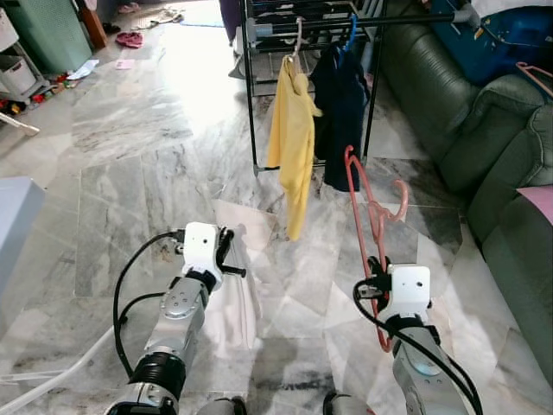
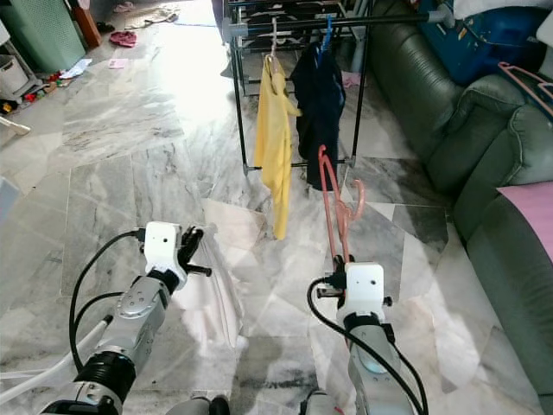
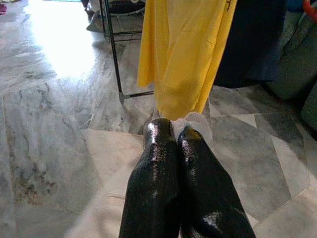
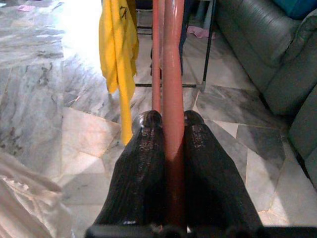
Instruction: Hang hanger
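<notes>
Nearest us, our right gripper (image 4: 171, 121) is clamped on the pink hanger (image 1: 373, 216), which stands upright from the jaws with its hook out to the right, toward the sofa. Our left gripper (image 3: 177, 136) is pinched together on a white cloth (image 1: 235, 303) that trails down to the marble floor (image 1: 130, 173). The rack is well ahead, its rail carrying a yellow shirt (image 1: 292, 147) and a dark shirt (image 1: 341, 108). We judge two risks: the thin hanger may pivot in the jaws during the reach, so the hook misses the rail; and the trailing cloth may catch underfoot as we approach. The right wrist view shows the grip on the hanger shaft closely; the head views show the hook, the rail and the sofa (image 1: 492, 130) beside it.
</notes>
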`<state>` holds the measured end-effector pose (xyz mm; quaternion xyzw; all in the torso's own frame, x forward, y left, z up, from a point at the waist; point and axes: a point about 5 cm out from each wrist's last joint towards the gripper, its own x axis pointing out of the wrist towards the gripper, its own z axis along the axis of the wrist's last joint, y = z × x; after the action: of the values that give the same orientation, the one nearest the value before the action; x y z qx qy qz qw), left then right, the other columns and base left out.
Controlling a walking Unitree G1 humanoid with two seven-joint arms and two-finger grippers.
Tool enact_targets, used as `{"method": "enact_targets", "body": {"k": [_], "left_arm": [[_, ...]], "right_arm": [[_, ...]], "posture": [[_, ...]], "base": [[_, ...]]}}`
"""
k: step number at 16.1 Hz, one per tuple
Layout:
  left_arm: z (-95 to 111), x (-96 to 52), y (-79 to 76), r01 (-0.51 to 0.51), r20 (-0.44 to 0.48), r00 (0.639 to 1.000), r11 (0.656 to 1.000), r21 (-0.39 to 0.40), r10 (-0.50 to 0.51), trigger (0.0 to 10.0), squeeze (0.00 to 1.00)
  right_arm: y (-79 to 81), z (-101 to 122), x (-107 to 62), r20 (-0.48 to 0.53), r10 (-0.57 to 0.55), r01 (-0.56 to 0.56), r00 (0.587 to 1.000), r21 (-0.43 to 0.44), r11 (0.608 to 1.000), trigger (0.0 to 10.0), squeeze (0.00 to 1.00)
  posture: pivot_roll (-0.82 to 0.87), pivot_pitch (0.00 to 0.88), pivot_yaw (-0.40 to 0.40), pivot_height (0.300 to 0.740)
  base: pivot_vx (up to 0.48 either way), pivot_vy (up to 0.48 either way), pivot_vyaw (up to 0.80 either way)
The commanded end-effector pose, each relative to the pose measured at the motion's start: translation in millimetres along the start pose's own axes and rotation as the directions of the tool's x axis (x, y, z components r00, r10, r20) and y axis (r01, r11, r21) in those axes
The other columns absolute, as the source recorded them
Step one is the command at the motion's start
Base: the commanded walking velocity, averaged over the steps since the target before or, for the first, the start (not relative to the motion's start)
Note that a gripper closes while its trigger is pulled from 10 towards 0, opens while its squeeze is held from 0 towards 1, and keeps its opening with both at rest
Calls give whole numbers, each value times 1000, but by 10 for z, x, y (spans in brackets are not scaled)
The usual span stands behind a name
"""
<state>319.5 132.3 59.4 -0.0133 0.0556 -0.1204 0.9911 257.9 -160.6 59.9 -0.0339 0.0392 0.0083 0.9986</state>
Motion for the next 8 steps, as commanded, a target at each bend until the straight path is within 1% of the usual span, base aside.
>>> {"method": "enact_targets", "body": {"k": [1,8], "left_arm": [[-27,-10,18,-8,-18,1000,1000,2,8,10000,0],[-45,-19,-17,9,-23,1000,1000,-3,-9,10000,0]], "right_arm": [[-4,-29,-10,-16,-2,1,1000,-2,1000,10000,0],[16,-42,-23,-24,2,-2,1000,-4,1000,10000,0]], "posture": [[-176,190,53,740],[-181,193,54,740]], "base": [[-330,0,0],[-358,0,0]]}}
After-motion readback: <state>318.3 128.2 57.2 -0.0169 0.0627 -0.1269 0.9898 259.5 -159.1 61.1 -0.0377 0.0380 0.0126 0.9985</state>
